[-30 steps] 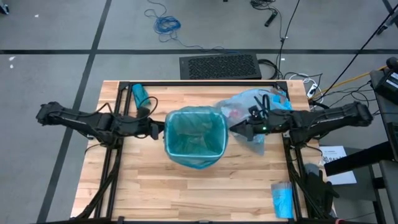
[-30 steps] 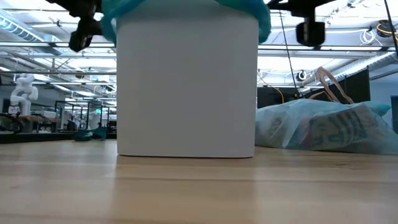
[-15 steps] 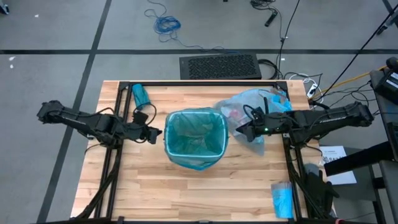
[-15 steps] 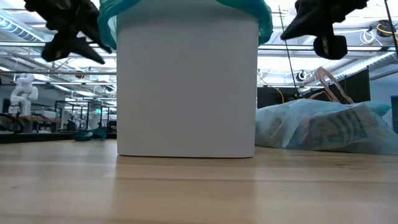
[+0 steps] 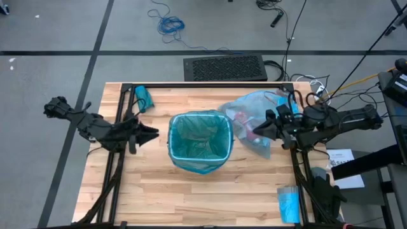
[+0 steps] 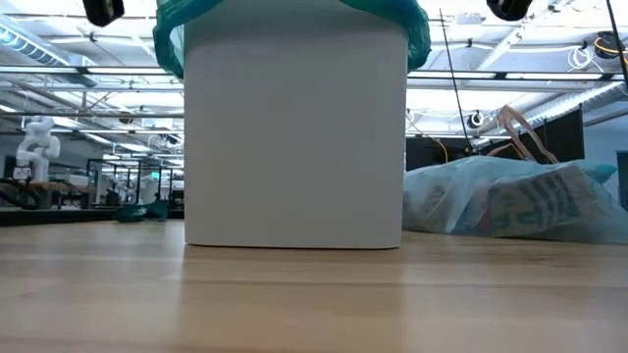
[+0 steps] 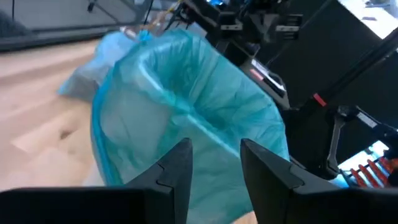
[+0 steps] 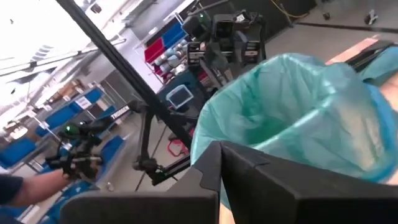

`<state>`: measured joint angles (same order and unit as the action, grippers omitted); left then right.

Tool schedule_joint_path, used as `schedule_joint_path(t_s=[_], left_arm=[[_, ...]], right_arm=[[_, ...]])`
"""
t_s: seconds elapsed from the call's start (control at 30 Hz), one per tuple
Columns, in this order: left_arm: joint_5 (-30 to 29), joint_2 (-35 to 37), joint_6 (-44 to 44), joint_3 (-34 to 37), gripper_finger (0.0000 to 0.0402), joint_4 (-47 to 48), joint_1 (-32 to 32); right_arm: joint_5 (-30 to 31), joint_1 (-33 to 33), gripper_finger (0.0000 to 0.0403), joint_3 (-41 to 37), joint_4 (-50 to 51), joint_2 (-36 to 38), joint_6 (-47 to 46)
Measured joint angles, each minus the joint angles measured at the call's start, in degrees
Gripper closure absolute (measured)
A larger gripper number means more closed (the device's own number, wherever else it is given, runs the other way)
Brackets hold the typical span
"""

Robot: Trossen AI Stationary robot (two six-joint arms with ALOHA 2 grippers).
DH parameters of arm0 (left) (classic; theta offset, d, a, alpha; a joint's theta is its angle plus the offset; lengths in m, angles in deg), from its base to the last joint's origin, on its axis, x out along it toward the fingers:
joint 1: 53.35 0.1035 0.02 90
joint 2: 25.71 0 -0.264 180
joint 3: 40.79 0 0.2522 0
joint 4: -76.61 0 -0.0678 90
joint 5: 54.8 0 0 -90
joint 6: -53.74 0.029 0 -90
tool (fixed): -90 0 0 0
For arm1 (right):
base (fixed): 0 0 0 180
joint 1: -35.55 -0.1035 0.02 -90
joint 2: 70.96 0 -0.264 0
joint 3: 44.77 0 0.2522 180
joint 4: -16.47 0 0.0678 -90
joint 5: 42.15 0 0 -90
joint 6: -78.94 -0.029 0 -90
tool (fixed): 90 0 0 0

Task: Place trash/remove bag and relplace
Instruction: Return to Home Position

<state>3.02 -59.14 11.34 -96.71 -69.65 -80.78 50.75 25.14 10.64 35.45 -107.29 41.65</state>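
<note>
A white bin (image 6: 294, 137) stands mid-table, lined with a teal-green bag (image 5: 199, 143) whose rim is folded over its top edge. To its right the pale sky-blue bag (image 5: 254, 114) lies bulging on the table, with reddish and whitish trash (image 5: 238, 117) showing through its wall. My left gripper (image 5: 153, 133) hovers left of the bin, pointing at it; it is open (image 7: 214, 165) with nothing between its fingers. My right gripper (image 5: 256, 132) hovers right of the bin, above the pale bag; it is shut (image 8: 221, 163) and holds nothing.
A teal roll (image 5: 142, 97) lies at the table's far left, and a small folded blue packet (image 5: 289, 203) at the near right. Black frame rails (image 5: 119, 159) run along the table's left and right sides. Bare wood (image 5: 191, 197) lies in front of the bin.
Both grippers have drawn back from the bin's rim and risen, only their tips still showing at the top of the low view. The left went toward the table's left edge, the right toward its right edge, and each rolled about its own line. The bin and both bags have kept still.
</note>
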Motion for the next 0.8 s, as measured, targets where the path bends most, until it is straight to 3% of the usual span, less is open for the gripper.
schedule_joint_path(t_s=[0.2,0.33,0.5,0.6,0.7,0.8], left_arm=[[-0.1,3.5,2.3,2.5,0.0269,-0.2,-0.2],[-0.1,5.5,4.8,5.4,0.0269,-7.7,-0.2],[0.5,7.4,20.8,6.8,0.0269,-25.9,-0.2],[1.6,8.0,29.4,6.8,0.0269,-31.2,0.4],[1.7,9.1,30.7,6.8,0.0270,-28.6,2.6],[3.1,11.0,25.3,6.8,0.0270,-20.2,5.6]], right_arm=[[0.0,2.5,0.0403,0.0,1.3,2.5,2.8],[0.0,4.0,0.0403,0.0,-1.2,3.0,3.5],[0.0,6.0,0.0403,0.0,-8.1,3.4,7.8],[-0.1,8.2,0.0403,0.0,-10.7,3.4,10.7],[-0.5,12.0,0.0403,0.0,-10.1,3.2,11.1],[-5.6,16.7,0.0403,0.0,-8.3,2.2,9.4]])
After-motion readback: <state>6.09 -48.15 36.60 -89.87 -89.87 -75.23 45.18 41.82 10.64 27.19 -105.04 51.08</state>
